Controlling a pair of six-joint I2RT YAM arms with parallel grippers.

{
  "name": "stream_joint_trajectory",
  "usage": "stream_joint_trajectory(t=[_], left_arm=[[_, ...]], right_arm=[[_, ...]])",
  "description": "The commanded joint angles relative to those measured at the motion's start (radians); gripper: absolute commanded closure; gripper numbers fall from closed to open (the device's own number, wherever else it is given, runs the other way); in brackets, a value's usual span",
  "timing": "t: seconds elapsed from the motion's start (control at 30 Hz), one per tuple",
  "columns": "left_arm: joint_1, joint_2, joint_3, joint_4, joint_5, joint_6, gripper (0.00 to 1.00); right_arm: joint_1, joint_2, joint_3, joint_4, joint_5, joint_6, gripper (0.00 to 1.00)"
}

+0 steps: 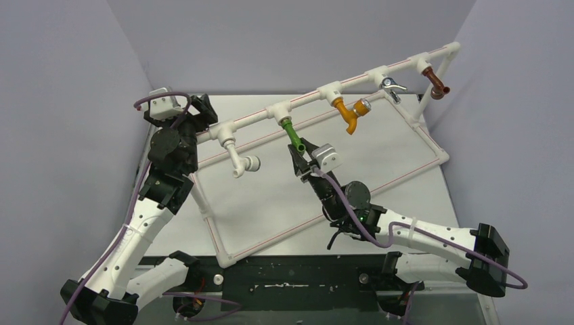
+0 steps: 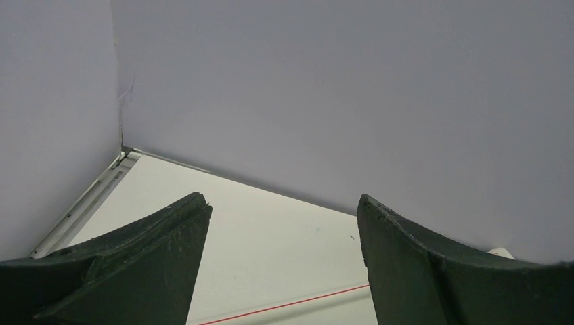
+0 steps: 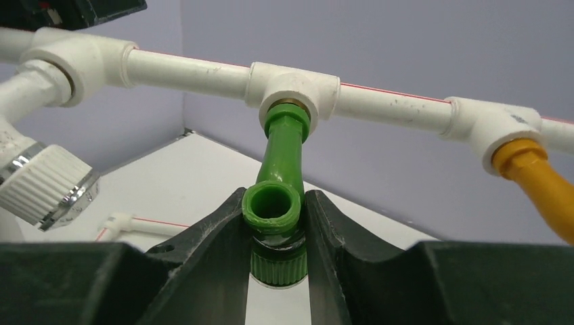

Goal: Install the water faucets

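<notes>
The flat, matte white table (image 1: 271, 203) is carrying everything, with plain grey walls closing in around it. The pipe frame (image 1: 306, 99), smooth white plastic tubing with thin red stripes and chunky tee fittings, is sitting on the table; its top rail is running diagonally from the far left up towards the far right corner.

The left pincer (image 2: 283, 206) is hovering near the rail's left end. Its rough black fingers (image 2: 156, 250) are standing well apart with nothing between them. In the overhead view its tips are hard to pick out against the dark arm.

The right pincer (image 3: 274, 230) is clamping the green faucet (image 1: 294, 135) near its free end.

Five faucets are hanging in a row from the rail's tees:
- The white faucet (image 1: 238, 159) is showing a ribbed chrome-and-white knob.
- The green one is glossy plastic, and its six-sided collar is sitting against its tee.
- The orange faucet (image 1: 347, 112) is bending.
- The silver faucet (image 1: 390, 87) is shiny metal.
- The brown faucet (image 1: 436, 84) is hanging nearest the far right corner.

The green faucet's long axis is slanting from the rail down and towards the right arm. Its round open mouth is facing the right wrist camera, above a ribbed green ring. The black fingers are hiding its sides. In that view the left edge is cropping the white faucet and the right edge the orange one.
</notes>
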Motion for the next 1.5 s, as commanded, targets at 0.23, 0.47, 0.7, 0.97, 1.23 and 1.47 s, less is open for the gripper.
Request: stream_joint_trajectory(t=[0.23,0.47,0.7,0.97,1.23,1.47], left_arm=[[-0.07,-0.003,-0.073,-0.322,0.085,0.018,0.21],[-0.069,-0.006,-0.072,-0.321,0.083,0.016,0.19],[-0.063,-0.014,-0.077,-0.314,0.079,0.015,0.14],[-0.049,-0.036,-0.084,-0.305,0.075,0.011,0.12],[-0.038,-0.051,-0.09,-0.299,0.065,0.006,0.11],[-0.019,-0.057,-0.097,-0.289,0.07,-0.003,0.11]], right_arm=[[-0.067,0.0,0.048,0.215,0.186,0.625,1.0],[-0.105,0.005,0.053,0.178,0.237,0.968,1.0],[-0.118,0.016,0.057,0.11,0.29,1.296,1.0],[-0.122,0.027,0.154,-0.153,0.324,1.664,1.0],[-0.125,0.043,0.218,-0.323,0.282,1.935,1.0],[-0.125,0.033,0.252,-0.405,0.272,1.99,1.0]])
